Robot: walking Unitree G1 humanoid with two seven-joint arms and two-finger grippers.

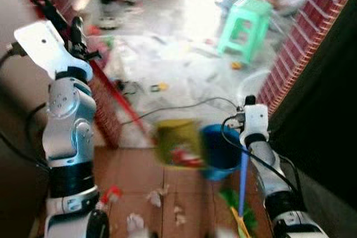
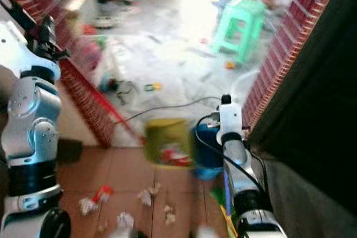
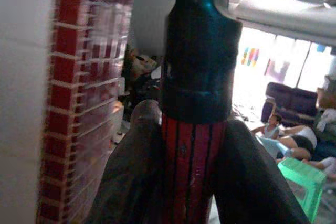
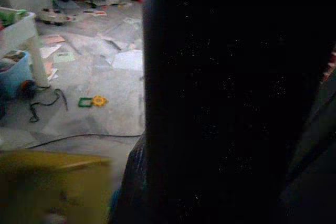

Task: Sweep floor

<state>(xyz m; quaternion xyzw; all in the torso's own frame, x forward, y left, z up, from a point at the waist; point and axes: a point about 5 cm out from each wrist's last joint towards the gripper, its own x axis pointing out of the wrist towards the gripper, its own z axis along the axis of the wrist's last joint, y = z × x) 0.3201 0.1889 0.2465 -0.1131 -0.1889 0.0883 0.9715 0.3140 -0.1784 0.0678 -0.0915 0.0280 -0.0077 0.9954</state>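
Two end effectors are at work on long handles. Up at the far left, the left end effector (image 3: 184, 182) pinches a red dustpan handle (image 3: 191, 166) between its black fingers (image 3: 134, 171), just below a dark sleeve on the shaft; that red handle (image 1: 120, 104) slants down from the left arm along the foot of a red brick wall (image 1: 103, 101). On the right, the right end effector (image 1: 245, 103) sits at the top of a blue handle (image 1: 244, 185), and whether its fingers are spread or pressed together I cannot tell, since its wrist view is dark. The blue handle runs down to a green and yellow broom head (image 1: 240, 221) at the near right.

No readable writing shows anywhere; the blurred yellow dustpan (image 1: 177, 142) carries a red and white patch that cannot be made out. A blue bucket (image 1: 220, 147) stands just beside it on the right. Crumpled paper scraps (image 1: 153, 198) and a red bit lie on the near brown tile floor (image 1: 134, 171). A black cable (image 1: 184, 106) crosses the pale floor beyond. Far off stands a green plastic stool (image 1: 248, 23), with papers scattered around it. Another brick wall (image 1: 301, 43) closes the right side. People recline near a dark sofa (image 3: 291, 100) in the far room
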